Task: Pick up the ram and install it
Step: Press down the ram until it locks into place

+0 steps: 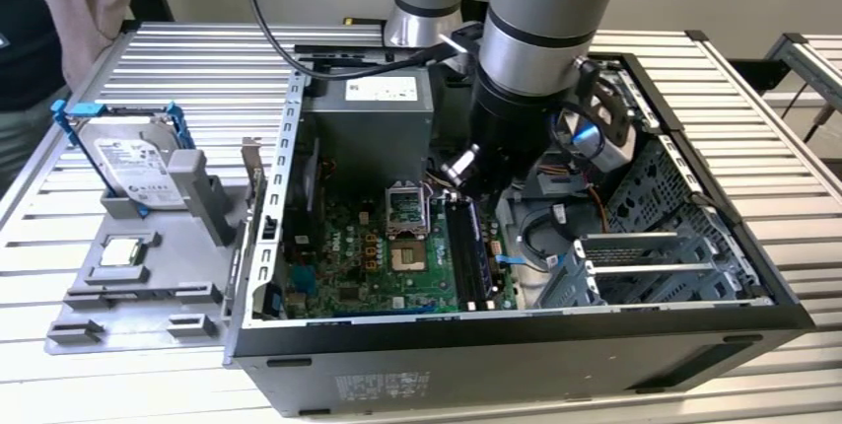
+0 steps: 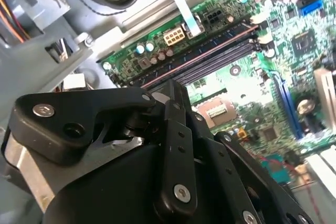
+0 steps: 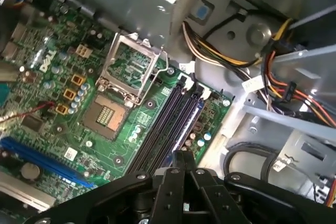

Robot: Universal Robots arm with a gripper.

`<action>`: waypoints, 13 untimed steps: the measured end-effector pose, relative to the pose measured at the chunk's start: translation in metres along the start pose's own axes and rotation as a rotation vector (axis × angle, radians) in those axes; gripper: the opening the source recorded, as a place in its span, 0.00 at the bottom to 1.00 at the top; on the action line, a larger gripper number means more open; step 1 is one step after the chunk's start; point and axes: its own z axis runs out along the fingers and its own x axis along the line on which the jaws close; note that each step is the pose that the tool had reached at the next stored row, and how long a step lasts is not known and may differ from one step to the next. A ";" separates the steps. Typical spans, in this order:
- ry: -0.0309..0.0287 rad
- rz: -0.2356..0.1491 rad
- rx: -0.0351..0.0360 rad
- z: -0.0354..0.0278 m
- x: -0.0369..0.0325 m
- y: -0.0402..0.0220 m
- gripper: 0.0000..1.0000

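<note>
Exterior view first: I cannot pick out a ram stick with certainty. The four long memory slots [image 1: 463, 247] lie inside the open computer case [image 1: 526, 355], on its green motherboard [image 1: 345, 264], just beside the CPU socket [image 1: 408, 249]. The gripper [image 1: 463, 170] hangs inside the case directly above the far end of those slots. Its black body blocks the tips, so whether it is open, closed or gripping anything cannot be told.

In the first wrist view the gripper [image 3: 179, 157] sits close over the slots [image 3: 168, 124], at an angle to them. The socket [image 3: 107, 113] is beside them with its metal frame raised. Bundled cables [image 3: 283, 87] run along the case wall on the slots' other side.

The case lies on its side on a slatted metal table [image 1: 736, 79]. Touching the case on the exterior view's left is a grey tray [image 1: 132, 291] holding an upright hard drive [image 1: 132, 163] and a small square chip [image 1: 125, 251]. A person [image 1: 53, 10] stands beyond the tray, at the table's edge.
</note>
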 end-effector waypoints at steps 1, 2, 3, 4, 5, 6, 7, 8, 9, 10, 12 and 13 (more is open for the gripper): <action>0.0001 -0.018 -0.0006 0.0000 0.0000 0.0000 0.00; 0.0003 -0.035 -0.0012 0.0000 0.0000 0.0000 0.00; 0.0005 -0.055 -0.0018 0.0000 0.0000 0.0000 0.00; 0.0007 -0.071 -0.0023 0.0000 0.0000 0.0000 0.00; 0.0011 -0.109 -0.0036 0.0000 0.0000 0.0000 0.00; 0.0013 -0.127 -0.0041 0.0000 0.0000 0.0000 0.00; 0.0015 -0.145 -0.0047 0.0000 0.0000 0.0000 0.00; 0.0016 -0.163 -0.0053 0.0000 0.0000 0.0000 0.00; 0.0018 -0.181 -0.0058 0.0000 0.0000 0.0000 0.00; 0.0020 -0.199 -0.0065 0.0000 0.0000 0.0000 0.00; 0.0024 -0.236 -0.0076 0.0001 0.0000 0.0000 0.00; 0.0025 -0.254 -0.0082 0.0001 0.0000 0.0000 0.00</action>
